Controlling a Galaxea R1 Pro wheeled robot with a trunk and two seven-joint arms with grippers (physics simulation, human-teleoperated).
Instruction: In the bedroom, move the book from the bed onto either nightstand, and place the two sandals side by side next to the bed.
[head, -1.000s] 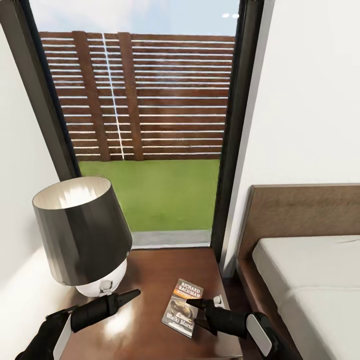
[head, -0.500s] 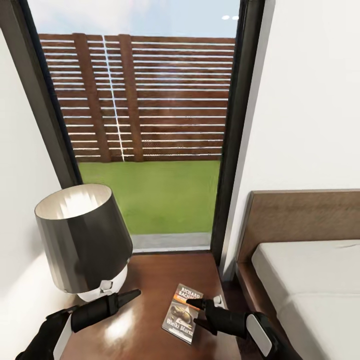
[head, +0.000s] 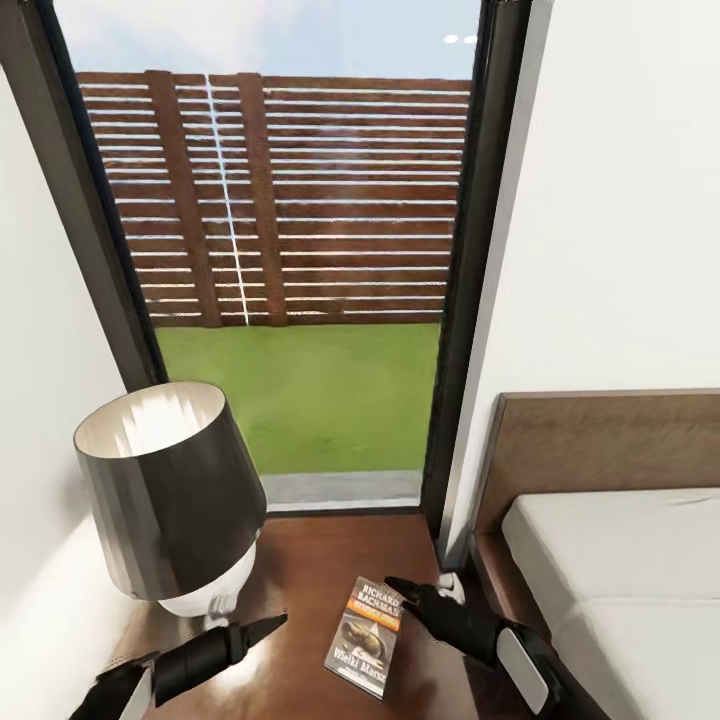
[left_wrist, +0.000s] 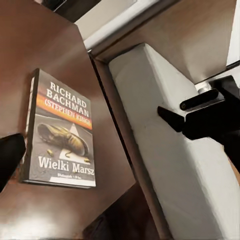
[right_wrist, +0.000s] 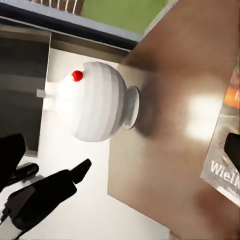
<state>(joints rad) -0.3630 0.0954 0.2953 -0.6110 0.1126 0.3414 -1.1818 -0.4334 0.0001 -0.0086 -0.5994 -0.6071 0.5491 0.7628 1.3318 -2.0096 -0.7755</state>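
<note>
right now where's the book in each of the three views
Head view: the book lies flat on the nightstand, low centre, just left of the right gripper.
Left wrist view: book at left, its full cover readable.
Right wrist view: a corner of the book at the right edge, cut off.
Shared landmark: the glossy brown nightstand top, with the lamp standing on it.

head: high, fwd-down | wrists: close, low | shared: book (head: 365, 636), nightstand (head: 300, 570)
</note>
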